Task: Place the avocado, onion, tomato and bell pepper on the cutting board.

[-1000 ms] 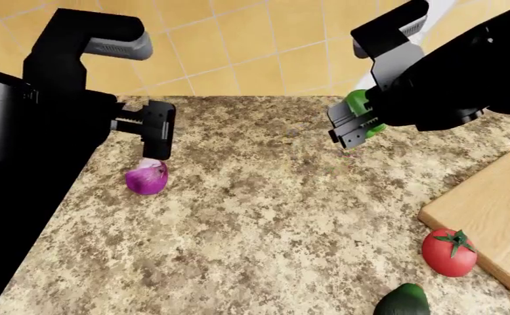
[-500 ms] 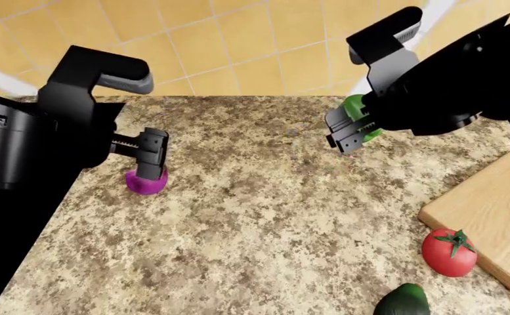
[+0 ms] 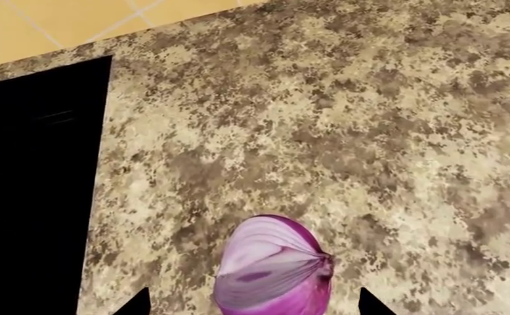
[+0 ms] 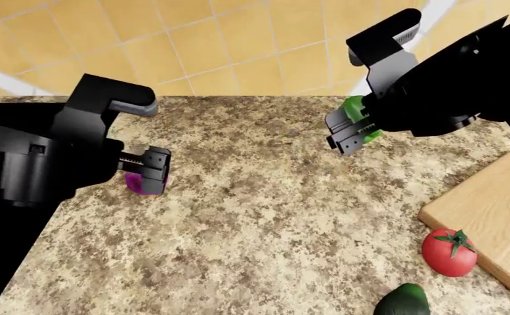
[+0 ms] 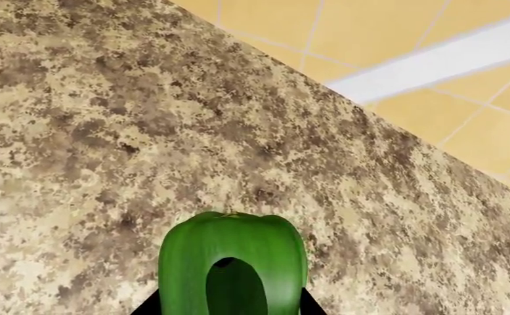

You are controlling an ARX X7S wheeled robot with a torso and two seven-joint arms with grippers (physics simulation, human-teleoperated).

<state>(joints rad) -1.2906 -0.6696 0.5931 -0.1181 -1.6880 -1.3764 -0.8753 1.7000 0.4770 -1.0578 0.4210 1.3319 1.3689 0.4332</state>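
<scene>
Head view: speckled granite bench [image 4: 264,216] with yellow tiled wall [image 4: 228,39] behind. Left tool [image 4: 154,172] sits low at the bench's left side, fingers either side of the purple onion [image 4: 136,182], which is mostly hidden behind it. Left wrist view shows the onion [image 3: 274,272] resting on the bench between the two black fingertips [image 3: 136,303], with a gap on each side, so the left tool is open and not gripping. Right tool [image 4: 346,134] is raised over the far right part of the bench, closed on the green bell pepper [image 4: 357,115], partly hidden by the black arm. Right wrist view: pepper [image 5: 233,262] sits between the finger edges, which press against both sides, bench [image 5: 106,131] well below it. Red tomato [image 4: 449,252] with green stem cap lies on the bench just beside the near edge of the light wood cutting board [image 4: 491,210], looks touching or nearly so, cannot tell which. Dark avocado [image 4: 403,300] lies on the bench near the tomato, at the frame's bottom edge, cut off. Board is at the right side, partly out of frame, visible part bare
</scene>
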